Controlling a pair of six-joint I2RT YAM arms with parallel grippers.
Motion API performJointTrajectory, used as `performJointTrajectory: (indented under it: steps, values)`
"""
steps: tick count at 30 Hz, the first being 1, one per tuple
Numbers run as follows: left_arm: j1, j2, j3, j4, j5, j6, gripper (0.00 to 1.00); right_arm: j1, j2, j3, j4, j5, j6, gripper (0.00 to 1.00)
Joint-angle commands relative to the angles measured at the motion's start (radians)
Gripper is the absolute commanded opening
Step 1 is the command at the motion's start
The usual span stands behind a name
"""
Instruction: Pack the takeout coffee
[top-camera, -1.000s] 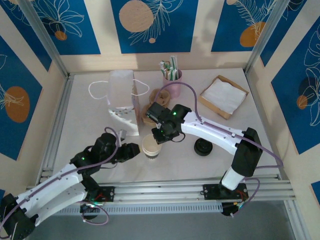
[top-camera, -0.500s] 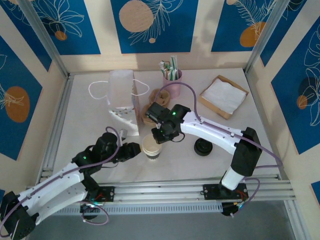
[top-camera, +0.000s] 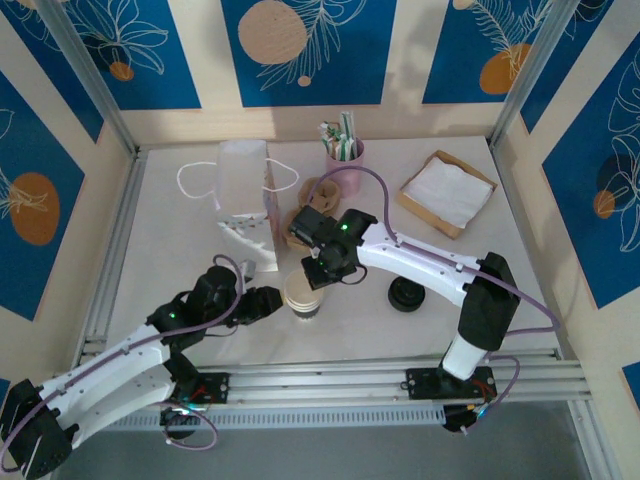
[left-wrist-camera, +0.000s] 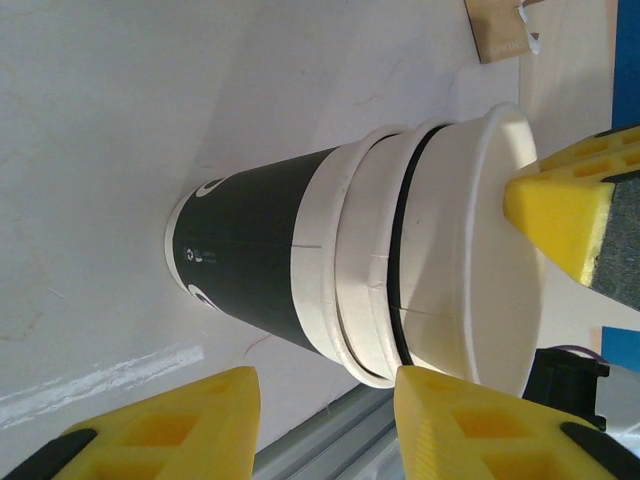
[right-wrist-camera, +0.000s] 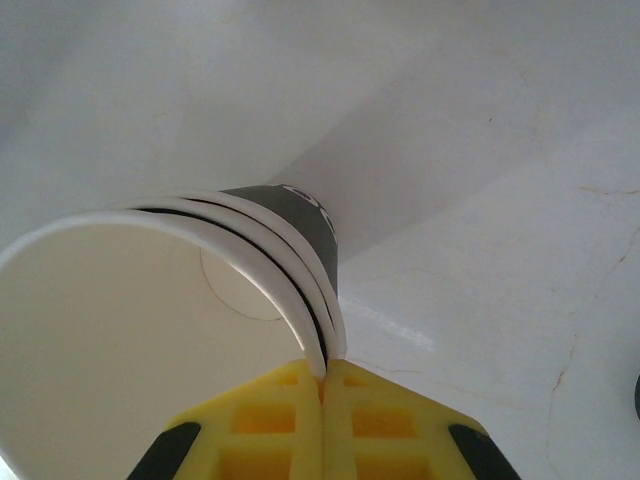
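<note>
Lab robot cell: aluminium rails (top-camera: 400, 375), printed wall panels (top-camera: 305, 50).

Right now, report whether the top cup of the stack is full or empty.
Empty: the top cup shows a bare cream floor, no liquid.

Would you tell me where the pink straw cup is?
Top view: the pink straw cup stands by the back wall, right of centre, between the white bag and the napkin tray.

Lidless paper cup (top-camera: 301, 291) stands upright near the front of the white table (top-camera: 170, 260). It looks like a few nested together, with a dark one at the bottom. Just behind it there's a brown cardboard carrier (top-camera: 316, 190), and a white paper bag (top-camera: 245, 190) beside that. Pink cup of straws (top-camera: 346, 150) at the back, napkin tray (top-camera: 447, 192) off to the right.
</note>
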Motion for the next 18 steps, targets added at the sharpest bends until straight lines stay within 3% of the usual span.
performJointTrajectory:
  steps: [1,6,18]
  values:
    - [-0.008,0.003,-0.01,0.027,-0.003,0.005,0.4,-0.004,-0.014,0.022,-0.003,-0.036,0.005,0.0]
    - [-0.007,-0.003,-0.007,0.028,-0.001,0.004,0.4,-0.009,-0.027,0.03,-0.003,-0.051,0.008,0.0]
    - [-0.007,-0.027,-0.006,0.027,0.002,0.008,0.52,-0.019,-0.048,0.037,0.006,-0.089,0.005,0.0]
